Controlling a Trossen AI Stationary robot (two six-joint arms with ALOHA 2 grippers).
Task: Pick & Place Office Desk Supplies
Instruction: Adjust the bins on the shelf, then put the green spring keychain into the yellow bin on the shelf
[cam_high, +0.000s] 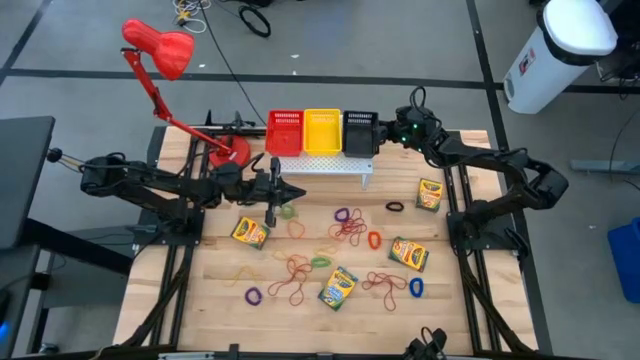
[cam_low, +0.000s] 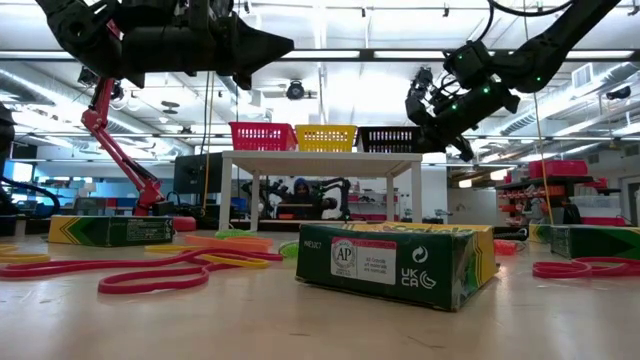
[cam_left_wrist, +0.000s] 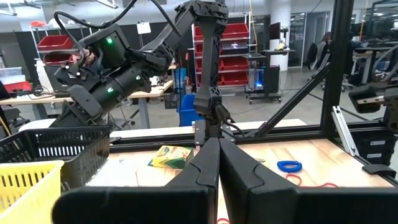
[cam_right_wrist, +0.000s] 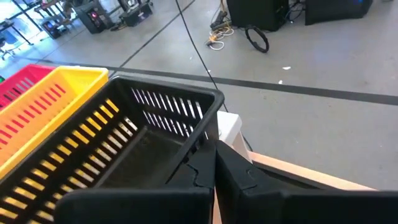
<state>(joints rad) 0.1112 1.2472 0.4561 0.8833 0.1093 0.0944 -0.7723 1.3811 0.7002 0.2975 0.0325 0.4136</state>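
Several yellow-and-green crayon boxes lie flat on the wooden table: one at left (cam_high: 250, 232), one near the front (cam_high: 338, 288), one at right (cam_high: 408, 254). Loose rubber bands (cam_high: 349, 226) in red, orange, green, purple and blue are scattered between them. My left gripper (cam_high: 297, 192) is shut and empty; it is held level above the table's left middle, its fingertips (cam_left_wrist: 217, 142) closed together. My right gripper (cam_right_wrist: 214, 148) is shut with nothing visible in it. It sits at the right rim of the black basket (cam_high: 359, 133); I cannot tell whether it touches the rim.
Red (cam_high: 285, 132), yellow (cam_high: 322, 131) and black baskets stand in a row on a white perforated rack (cam_high: 325, 165) at the table's far edge. A red desk lamp (cam_high: 160, 50) rises from the far left. A further crayon box (cam_high: 430, 194) lies near the right frame.
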